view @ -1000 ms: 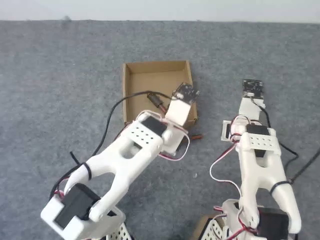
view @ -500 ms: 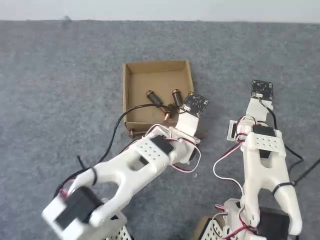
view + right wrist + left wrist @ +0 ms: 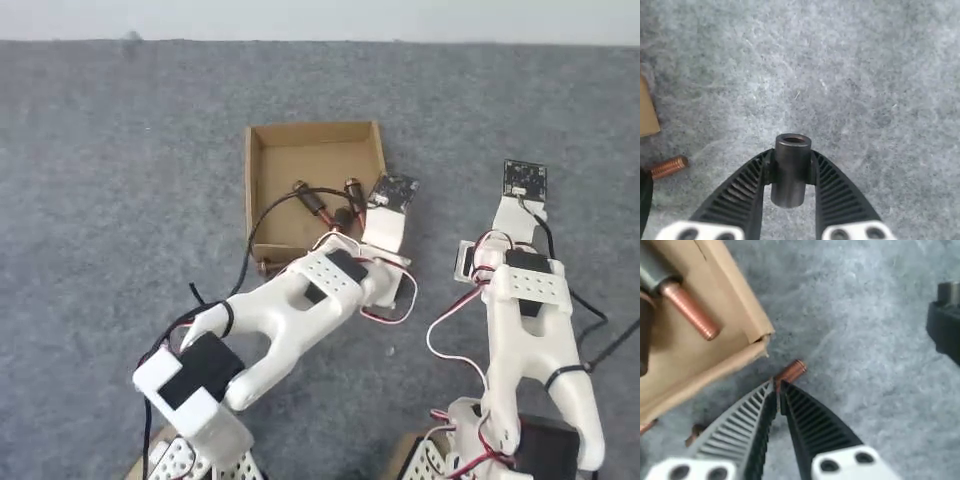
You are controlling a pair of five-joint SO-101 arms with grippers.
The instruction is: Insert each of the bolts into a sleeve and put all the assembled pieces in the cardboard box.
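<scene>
The place looks like a small robotics lab or hobby workshop. Grey felt-like cloth covers the surface [image 3: 120, 150]. A white left arm [image 3: 300, 300] and right arm [image 3: 525, 310] with bare wires stand on it, before a plain pale wall [image 3: 320, 18].

Grey carpeted table [image 3: 120, 150] — cardboard box [image 3: 249, 190], copper bolt [image 3: 791, 371] just beside it

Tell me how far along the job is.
Done: three assembled pieces lie in the cardboard box. In hand: the right gripper holds a sleeve upright; the left gripper is still empty, close to a bolt on the carpet beside the box. Left: joining them, boxing, and what looks like another bolt outside the front wall.
</scene>
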